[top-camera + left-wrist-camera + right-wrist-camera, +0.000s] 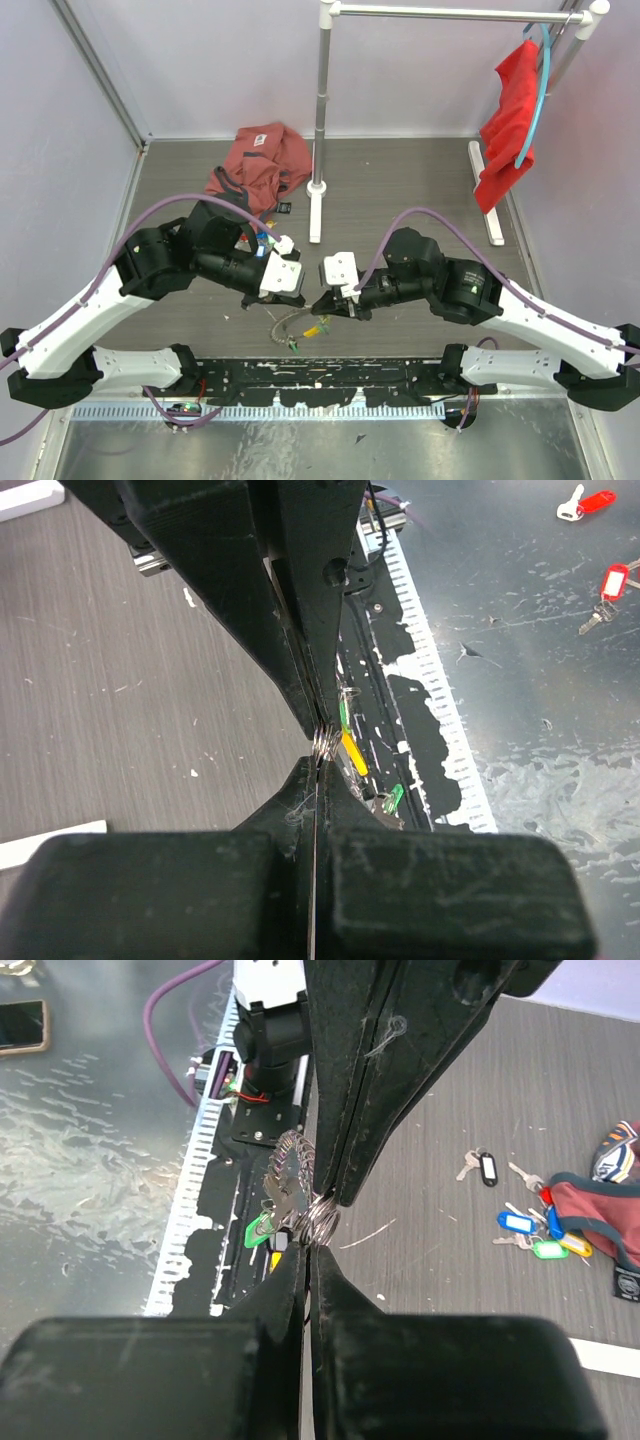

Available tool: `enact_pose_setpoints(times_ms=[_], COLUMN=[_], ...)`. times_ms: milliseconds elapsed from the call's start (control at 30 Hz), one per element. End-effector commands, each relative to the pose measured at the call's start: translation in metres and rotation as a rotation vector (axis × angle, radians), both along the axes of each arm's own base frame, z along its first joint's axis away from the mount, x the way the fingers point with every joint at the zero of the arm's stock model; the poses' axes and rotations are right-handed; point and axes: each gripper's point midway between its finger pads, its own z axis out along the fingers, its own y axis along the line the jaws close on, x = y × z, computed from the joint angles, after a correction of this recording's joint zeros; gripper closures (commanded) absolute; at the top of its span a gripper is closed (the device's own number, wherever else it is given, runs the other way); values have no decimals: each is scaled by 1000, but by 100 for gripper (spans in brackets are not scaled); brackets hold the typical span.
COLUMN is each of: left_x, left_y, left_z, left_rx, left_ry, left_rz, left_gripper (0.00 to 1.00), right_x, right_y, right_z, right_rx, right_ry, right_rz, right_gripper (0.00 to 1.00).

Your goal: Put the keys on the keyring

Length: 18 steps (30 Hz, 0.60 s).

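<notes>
Keyring (290, 1192): thin silvery loop, coiled like a spring; yellow tag (353, 753), green tag (391, 797).

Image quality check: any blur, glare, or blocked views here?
Top external: even light, sharp, only soft shadows. Left wrist: blurred left fingers crowd the frame, keyring barely shows. Right wrist: right fingers soft, keyring and loose keys sharp.

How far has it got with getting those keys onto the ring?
Not done yet: the keyring carries only a few silvery keys, plus a green tag and a yellow tag. In hand: the left pincer and right pincer are both shut on its loop. Remaining: loose keys with blue, green, yellow and black tags lie by the red cloth, not yet threaded.
</notes>
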Motion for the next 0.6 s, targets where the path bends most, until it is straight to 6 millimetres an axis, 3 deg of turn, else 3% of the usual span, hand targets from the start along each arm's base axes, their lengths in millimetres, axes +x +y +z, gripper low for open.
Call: enact_pose_setpoints(times_ms=[0, 400, 567], left_x=[-6, -10, -15], left_y=[2, 8, 13], left_z=[20, 16, 13], left_rx=[-66, -57, -38], left_ry=[-13, 16, 43], left_rz=[-4, 13, 11], left_gripper=[100, 94, 79], right_x=[22, 40, 44], right_y=[-9, -27, -33], right_z=[31, 51, 54], right_rx=[63, 74, 64], right_ry=[-87, -204, -233], right_rz=[-128, -223, -246], right_gripper=[99, 99, 99])
